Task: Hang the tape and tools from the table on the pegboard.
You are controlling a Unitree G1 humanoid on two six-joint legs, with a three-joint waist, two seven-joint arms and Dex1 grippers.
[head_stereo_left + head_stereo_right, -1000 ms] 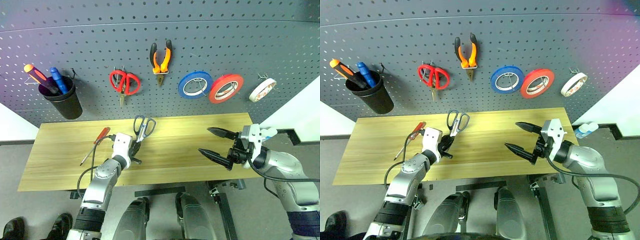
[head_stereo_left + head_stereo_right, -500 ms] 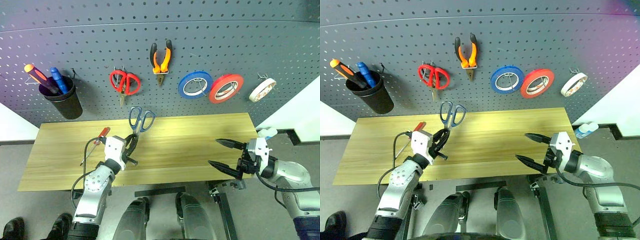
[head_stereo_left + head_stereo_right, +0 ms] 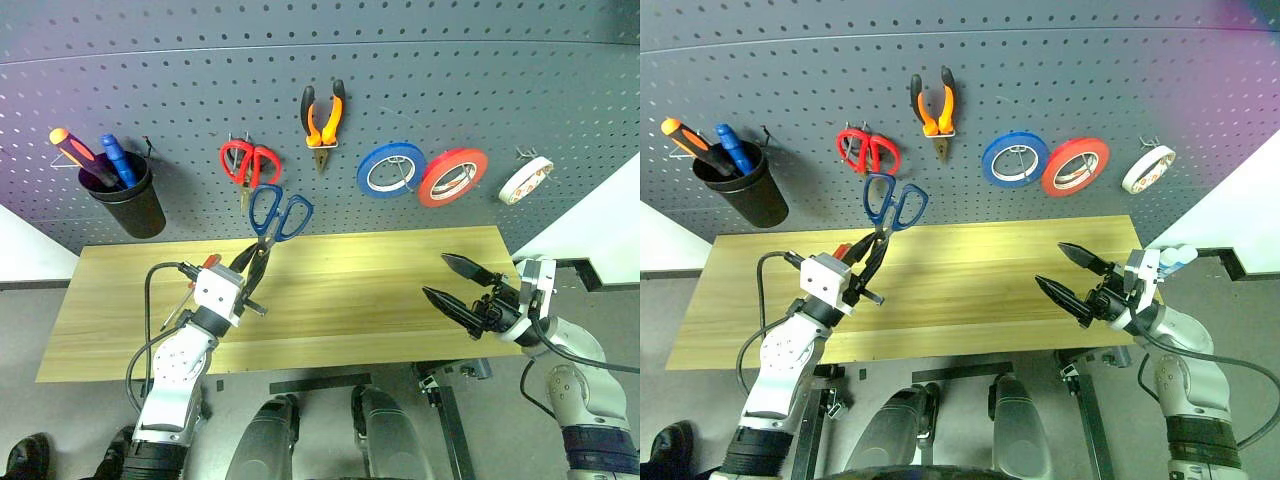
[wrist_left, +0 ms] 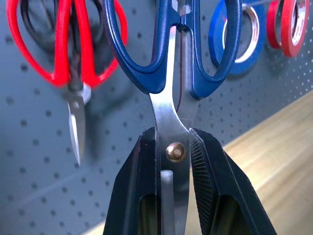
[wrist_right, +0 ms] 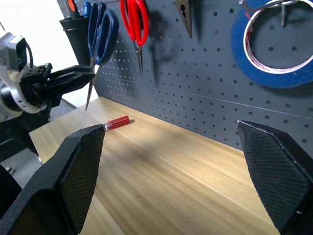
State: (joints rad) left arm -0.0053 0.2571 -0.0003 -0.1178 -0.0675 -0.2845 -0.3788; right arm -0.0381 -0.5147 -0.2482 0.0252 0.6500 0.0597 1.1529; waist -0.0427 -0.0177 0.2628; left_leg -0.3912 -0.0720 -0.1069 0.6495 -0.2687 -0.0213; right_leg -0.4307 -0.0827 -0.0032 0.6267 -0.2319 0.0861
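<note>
Midway: I am carrying the blue-handled scissors toward the pegboard.

My left gripper (image 3: 246, 268) is clenching the scissors (image 3: 270, 222) at the pivot, handles up, just below the red scissors (image 3: 250, 165); my right gripper (image 3: 452, 284) is hanging released, holding nothing. The pliers (image 3: 322, 115) and whitish tape (image 3: 525, 180) are hanging on the pegboard (image 3: 200, 90); the red-handled screwdriver (image 3: 192, 286) is lying near the table's (image 3: 360, 300) back-left edge.

Grey floor (image 3: 90, 430) lies under everything, and white wall (image 3: 28, 255) shows at both sides, evenly lit.
</note>
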